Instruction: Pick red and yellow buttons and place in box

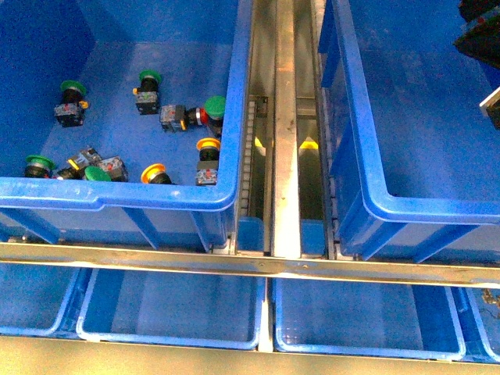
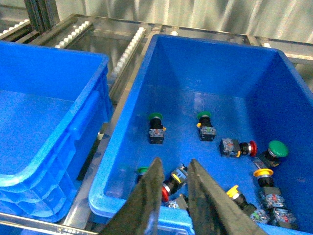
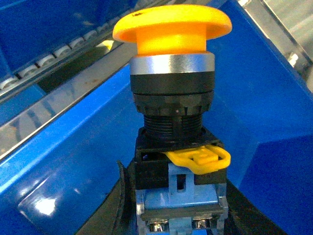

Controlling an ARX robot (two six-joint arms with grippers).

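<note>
Right claw (image 3: 171, 215) is clamped on a yellow button (image 3: 172, 98), gripping its grey and black body low down with the dark jaws on either side. This button stands upright, its orange-yellow mushroom cap on top, a silver ring and black collar beneath, and a small yellow tab projecting from the body. Blue plastic walls lie behind it in the right wrist view; which bin these belong to cannot be told from that view.

Left claw (image 2: 175, 196) is released, its two dark fingers parted with nothing between them, hanging above the near wall of the left bin (image 2: 122, 147). A red-capped button (image 2: 172, 182) lies on the bin floor, seen through the gap between the fingers.

Front view: the left bin (image 1: 117, 195) holds the loose buttons. Two yellow-capped ones (image 1: 208, 160) (image 1: 155, 173) lie near the front right corner. A red-capped one (image 1: 183, 117) rests just beside a green-capped one (image 1: 214, 108). Further green-capped buttons (image 1: 72, 101) (image 1: 147, 90) (image 1: 37, 166) are scattered toward the left and rear.

The box (image 1: 406, 207) at right shows a bare blue floor; no button is visible in it. A metal rail (image 1: 285, 125) runs between the two bins. Shallow blue trays (image 1: 172, 312) sit below the front bar.
</note>
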